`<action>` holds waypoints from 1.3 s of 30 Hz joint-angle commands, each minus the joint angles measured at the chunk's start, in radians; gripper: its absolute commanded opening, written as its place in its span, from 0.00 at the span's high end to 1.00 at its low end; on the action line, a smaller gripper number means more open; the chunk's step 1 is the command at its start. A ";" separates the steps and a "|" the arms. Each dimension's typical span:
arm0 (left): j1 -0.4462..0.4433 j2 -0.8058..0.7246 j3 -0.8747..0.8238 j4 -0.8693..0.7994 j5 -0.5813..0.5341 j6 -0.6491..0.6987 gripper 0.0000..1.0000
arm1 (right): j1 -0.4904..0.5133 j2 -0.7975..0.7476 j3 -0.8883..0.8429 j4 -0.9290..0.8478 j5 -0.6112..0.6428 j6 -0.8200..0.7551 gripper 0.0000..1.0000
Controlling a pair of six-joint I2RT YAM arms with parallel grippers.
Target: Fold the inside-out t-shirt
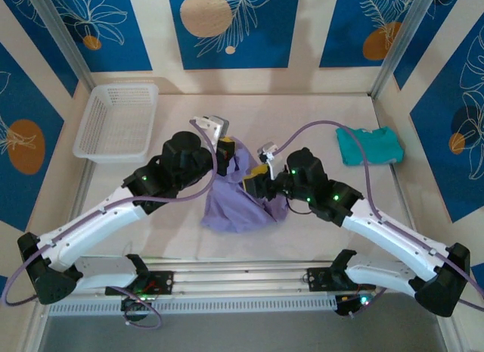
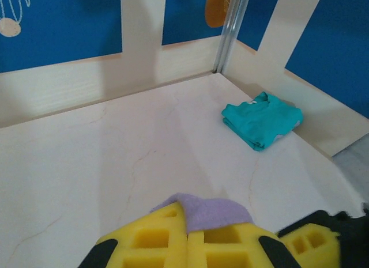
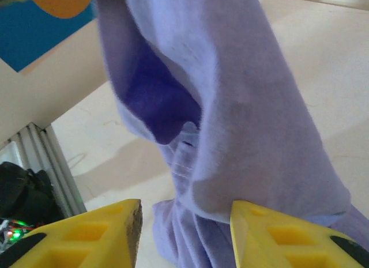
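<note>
The inside-out t-shirt (image 1: 238,193) is a lavender bundle hanging at the table's middle, its lower part resting on the tabletop. My left gripper (image 1: 225,152) holds its top edge up. In the left wrist view the yellow fingers (image 2: 150,239) are pressed together with a flap of lavender fabric (image 2: 210,213) pinched between them. My right gripper (image 1: 261,178) is at the hanging cloth. In the right wrist view its fingers (image 3: 109,233) stand apart, and the shirt (image 3: 242,106) hangs between them, brushing the right finger.
A white plastic basket (image 1: 117,121) stands at the back left. A folded teal garment (image 1: 369,145) lies at the back right, also seen in the left wrist view (image 2: 262,119). Tall walls (image 1: 265,79) close off the table's far side.
</note>
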 commanded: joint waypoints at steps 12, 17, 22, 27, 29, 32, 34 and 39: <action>0.025 -0.103 -0.015 -0.016 -0.068 -0.008 1.00 | -0.120 0.037 0.000 0.210 -0.267 -0.014 0.97; 0.095 -0.115 -0.047 -0.016 -0.065 -0.015 1.00 | -0.222 0.007 0.002 0.230 -0.645 -0.009 1.00; 0.150 -0.092 -0.057 -0.029 0.006 -0.030 1.00 | -0.255 0.018 0.009 0.253 -0.811 -0.007 1.00; 0.157 -0.059 -0.059 -0.046 0.104 -0.023 0.97 | -0.262 0.044 0.018 0.273 -0.842 0.003 1.00; 0.157 -0.048 -0.064 -0.060 0.139 -0.012 0.92 | -0.274 0.049 0.018 0.291 -0.850 0.019 1.00; 0.156 -0.042 -0.073 -0.092 0.154 0.001 0.97 | -0.292 0.049 0.021 0.294 -0.843 0.029 1.00; 0.158 -0.054 -0.091 -0.081 0.163 0.002 1.00 | -0.304 0.051 0.021 0.273 -0.839 0.027 1.00; 0.156 -0.122 -0.126 0.015 0.280 -0.054 1.00 | -0.327 0.069 0.030 0.122 -0.672 0.023 0.92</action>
